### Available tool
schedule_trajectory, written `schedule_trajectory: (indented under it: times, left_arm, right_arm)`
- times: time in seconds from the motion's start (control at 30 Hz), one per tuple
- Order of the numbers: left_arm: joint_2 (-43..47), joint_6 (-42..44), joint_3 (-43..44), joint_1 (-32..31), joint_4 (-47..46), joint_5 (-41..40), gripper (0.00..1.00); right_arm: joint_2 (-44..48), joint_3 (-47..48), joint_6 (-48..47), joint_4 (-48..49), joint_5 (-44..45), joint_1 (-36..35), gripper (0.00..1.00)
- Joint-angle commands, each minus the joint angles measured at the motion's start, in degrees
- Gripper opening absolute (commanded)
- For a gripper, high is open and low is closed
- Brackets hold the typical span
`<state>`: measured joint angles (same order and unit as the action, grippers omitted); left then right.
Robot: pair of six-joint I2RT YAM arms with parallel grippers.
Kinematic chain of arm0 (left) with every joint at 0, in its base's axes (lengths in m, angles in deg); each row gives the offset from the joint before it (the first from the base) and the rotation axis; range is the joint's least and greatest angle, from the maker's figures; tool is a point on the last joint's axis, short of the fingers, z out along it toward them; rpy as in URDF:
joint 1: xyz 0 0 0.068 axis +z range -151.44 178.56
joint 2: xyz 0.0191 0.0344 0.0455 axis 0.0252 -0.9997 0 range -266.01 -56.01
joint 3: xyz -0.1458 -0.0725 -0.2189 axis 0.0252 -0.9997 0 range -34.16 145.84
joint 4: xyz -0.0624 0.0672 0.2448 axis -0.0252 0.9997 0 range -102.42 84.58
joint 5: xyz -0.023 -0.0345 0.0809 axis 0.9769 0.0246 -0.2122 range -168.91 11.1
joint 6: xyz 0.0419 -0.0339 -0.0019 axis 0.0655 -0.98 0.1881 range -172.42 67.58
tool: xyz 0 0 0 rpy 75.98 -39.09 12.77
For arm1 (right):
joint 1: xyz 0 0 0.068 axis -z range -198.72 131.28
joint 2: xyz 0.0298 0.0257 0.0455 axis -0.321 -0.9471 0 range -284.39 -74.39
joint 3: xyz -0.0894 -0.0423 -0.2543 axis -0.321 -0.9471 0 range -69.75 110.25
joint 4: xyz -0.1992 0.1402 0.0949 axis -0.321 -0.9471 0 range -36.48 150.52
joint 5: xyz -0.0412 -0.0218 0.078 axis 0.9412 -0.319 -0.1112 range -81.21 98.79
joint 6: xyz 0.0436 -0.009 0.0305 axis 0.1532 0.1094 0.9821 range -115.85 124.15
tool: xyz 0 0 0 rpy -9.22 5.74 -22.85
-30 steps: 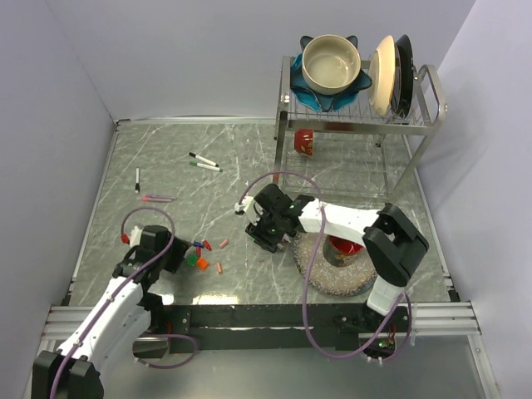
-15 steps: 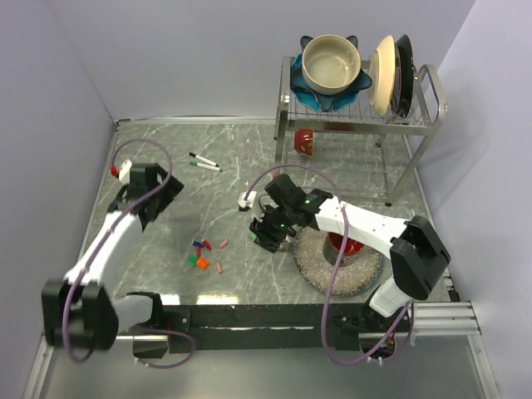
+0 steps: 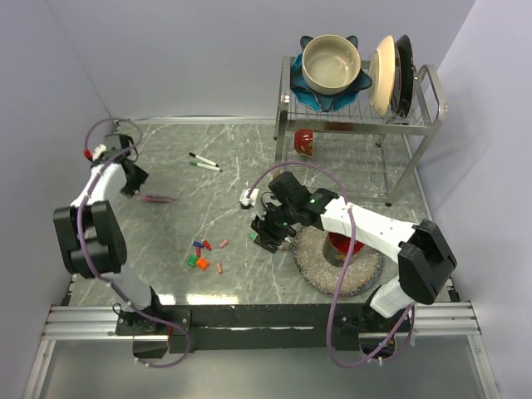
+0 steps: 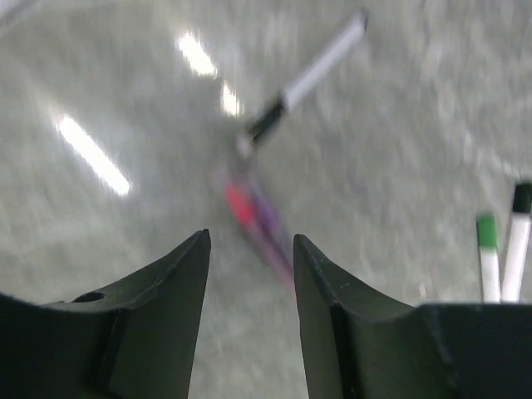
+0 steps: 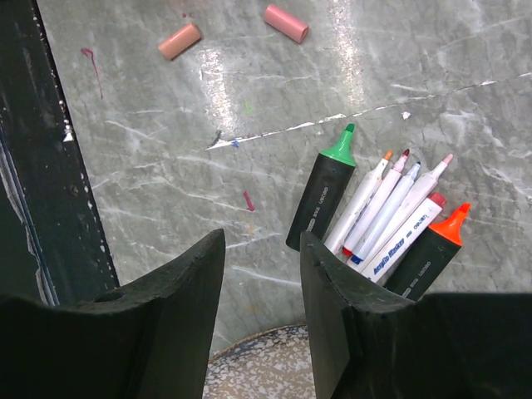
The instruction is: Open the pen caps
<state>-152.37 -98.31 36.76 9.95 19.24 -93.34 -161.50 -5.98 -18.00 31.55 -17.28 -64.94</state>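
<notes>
Several loose pen caps, blue, red, green and orange, lie at the front left of the table, with two pink ones beside them. My left gripper is open and empty at the far left, above a pink-purple pen and near a white pen with a black cap. Two capped pens, green and black, lie further right. My right gripper is open and empty over a bunch of uncapped markers, which includes a green highlighter and an orange one.
A speckled round mat with a red and black cup sits under my right arm. A metal dish rack holding a bowl and plates stands at the back right. A red jar is below it. Walls close the left and back.
My left arm swung from the front left to the far left edge, over the pink-purple pen. My right gripper shifted slightly by the marker bunch.
</notes>
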Motion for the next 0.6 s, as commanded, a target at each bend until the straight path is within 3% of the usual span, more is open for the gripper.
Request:
schedule_trajectory:
  times: [0.0,0.13,0.3,0.57]
  left_arm:
    - [-5.85,13.52,5.81,2.57,-4.32,2.47,0.49]
    - [-12.17,22.67,9.76,2.58,-4.51,1.78,0.51]
    - [-15.96,29.52,12.93,2.66,-4.06,0.64,0.43]
    - [-21.5,30.77,16.89,3.19,-1.43,3.36,0.34]
  right_arm:
    - [2.38,1.18,-0.79,-0.3,-0.83,0.6,0.49]
    - [2.47,1.27,-0.96,-0.65,-1.36,0.6,0.49]
    - [2.82,1.27,-1.4,-0.91,-2.15,0.69,0.49]
    - [2.3,1.36,-1.49,-1.26,-2.59,0.78,0.49]
